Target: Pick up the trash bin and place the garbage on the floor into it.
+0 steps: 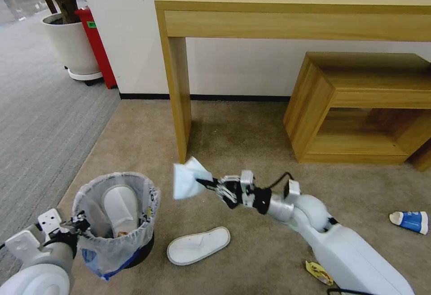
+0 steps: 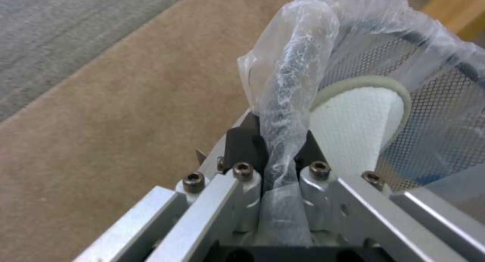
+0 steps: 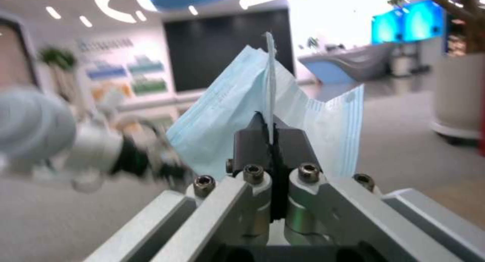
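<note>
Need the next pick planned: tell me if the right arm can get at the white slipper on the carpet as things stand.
Probably not yet. The slipper lies bare on the carpet near the right gripper, nothing over it, but that gripper is shut on the mask, so it has no free grip.

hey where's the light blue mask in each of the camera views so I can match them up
Head view: the mask hangs pinched in the right gripper, above the carpet beside the trash bin.
Left wrist view: not in it.
Right wrist view: mask centre, clamped between the fingers.
Shared landmark: the right gripper itself.
</note>
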Robot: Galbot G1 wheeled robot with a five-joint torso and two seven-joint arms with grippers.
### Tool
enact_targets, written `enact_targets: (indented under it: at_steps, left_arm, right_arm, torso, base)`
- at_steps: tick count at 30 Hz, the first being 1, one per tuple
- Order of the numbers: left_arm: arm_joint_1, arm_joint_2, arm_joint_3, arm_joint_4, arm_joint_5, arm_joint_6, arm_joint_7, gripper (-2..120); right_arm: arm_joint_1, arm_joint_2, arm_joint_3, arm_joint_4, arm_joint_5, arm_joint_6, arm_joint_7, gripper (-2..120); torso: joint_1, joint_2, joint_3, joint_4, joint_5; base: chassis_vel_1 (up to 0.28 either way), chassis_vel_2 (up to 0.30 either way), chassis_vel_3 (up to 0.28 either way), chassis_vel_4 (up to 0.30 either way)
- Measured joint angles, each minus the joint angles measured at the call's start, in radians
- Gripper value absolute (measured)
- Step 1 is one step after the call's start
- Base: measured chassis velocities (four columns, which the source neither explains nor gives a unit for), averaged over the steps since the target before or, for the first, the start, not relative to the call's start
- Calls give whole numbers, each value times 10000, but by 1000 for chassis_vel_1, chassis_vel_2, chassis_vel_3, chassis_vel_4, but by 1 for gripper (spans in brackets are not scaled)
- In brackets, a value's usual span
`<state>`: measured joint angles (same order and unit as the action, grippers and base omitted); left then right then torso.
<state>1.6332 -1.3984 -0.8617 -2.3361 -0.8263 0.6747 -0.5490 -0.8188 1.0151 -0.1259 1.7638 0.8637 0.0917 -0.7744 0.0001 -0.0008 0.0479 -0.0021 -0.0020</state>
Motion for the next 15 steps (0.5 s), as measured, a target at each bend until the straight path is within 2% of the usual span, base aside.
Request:
enact_targets:
  at_steps: [1,4,5,7,9,12,15]
  left_arm:
    - [0,0,0,0,0,0,0,3]
    - [-37,-43,224,-88,82,-10,5,3]
    - [-37,-43,224,-88,82,-10,5,3]
    - [-37,-45,264,-170,82,-10,5,3]
    - [-34,-41,267,-201,78,-10,7,3]
    - [-26,29,252,-341,48,-10,14,3]
    - [-34,51,220,-382,23,-10,22,3]
  right_arm:
    - [0,0,0,0,0,0,0,0]
    - [1133,606,-1191,-843,147,149,31,0]
    - [1133,606,-1191,-843,147,149,31,0]
    - [1658,1075,-1825,-1378,-50,209,30,0]
    - [1791,1216,-2007,-1546,-123,216,31,0]
    - [2496,1945,-2981,-2407,-558,244,38,0]
    - [2753,2196,-3377,-2660,-741,252,116,0]
  torso:
    - [0,0,0,0,0]
    - [0,0,0,0,0]
    - [0,0,0,0,0]
    - [0,1,0,1,-4]
    - [0,0,0,2,-1]
    - [0,0,1,2,-1]
    - [0,0,0,1,-2]
  base:
    - [0,0,0,0]
    - [0,0,0,0]
    - [0,0,0,0]
    - [0,0,0,0]
    - [0,0,0,0]
    - [0,0,0,0]
    - [0,0,0,0]
